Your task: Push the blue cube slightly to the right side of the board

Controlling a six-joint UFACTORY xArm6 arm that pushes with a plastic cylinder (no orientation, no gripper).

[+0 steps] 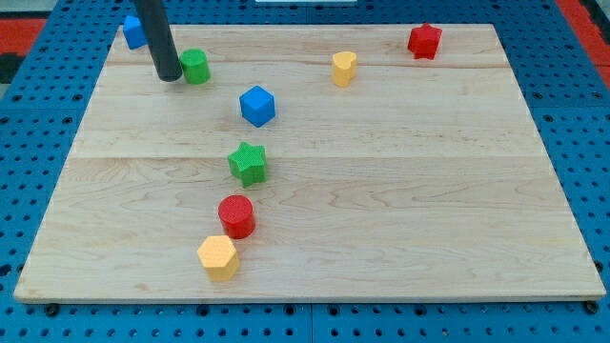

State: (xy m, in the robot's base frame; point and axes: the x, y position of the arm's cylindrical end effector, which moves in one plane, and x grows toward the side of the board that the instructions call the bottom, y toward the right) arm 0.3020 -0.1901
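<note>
The blue cube sits on the wooden board, left of the middle and toward the view's top. My tip rests on the board at the upper left, touching or nearly touching the left side of a green cylinder. The tip is well to the left of the blue cube and a little above it, with the green cylinder between them.
Another blue block lies at the top left corner, partly behind the rod. A yellow block and a red star sit along the top. A green star, a red cylinder and a yellow hexagon run down the left-centre.
</note>
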